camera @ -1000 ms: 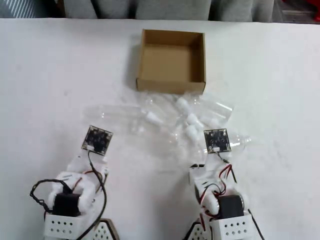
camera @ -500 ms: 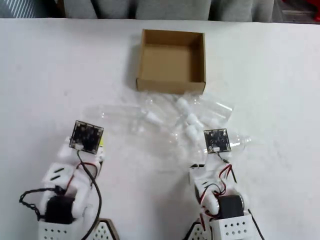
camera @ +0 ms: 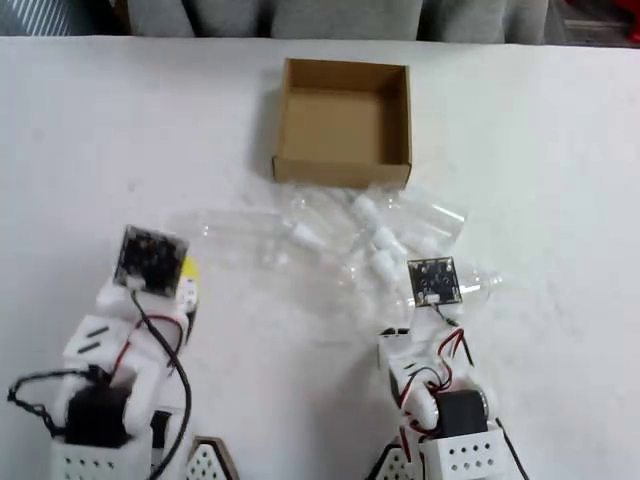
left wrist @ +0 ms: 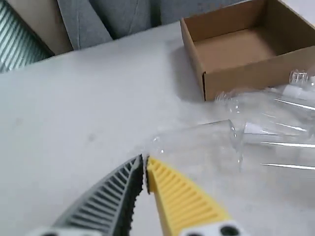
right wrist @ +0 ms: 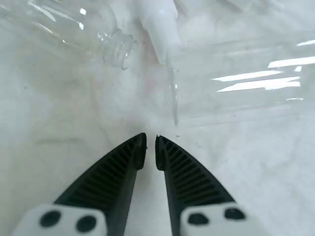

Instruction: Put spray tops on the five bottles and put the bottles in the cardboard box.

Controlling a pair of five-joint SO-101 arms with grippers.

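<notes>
Empty cardboard box (camera: 343, 125) at table's twelve o'clock; uncapped clear bottles (camera: 240, 225) and loose spray tops (camera: 383, 241) jumbled at its six. Left gripper (left wrist: 144, 172) and right gripper (right wrist: 150, 147) have fingers together, holding nothing. Apparently nothing capped or boxed.

My right gripper (right wrist: 150, 147) is sitting low over the white table (right wrist: 54, 123). The black ribbed fingers (right wrist: 115, 179) are pinched nearly together, just a sliver of gap and nothing in between. Just past the tips there's a white spray top (right wrist: 160, 27) lying on the table, and its white tapered end (right wrist: 173, 96) points back toward the gripper. Right beside it a clear bottle (right wrist: 64, 22) lies on its side with its open threaded neck (right wrist: 118, 49) close to the spray top. On the spray top's other side a second clear bottle (right wrist: 246, 83) lies flat, catching bright glare. Can't tell if it touches the spray top.
</notes>
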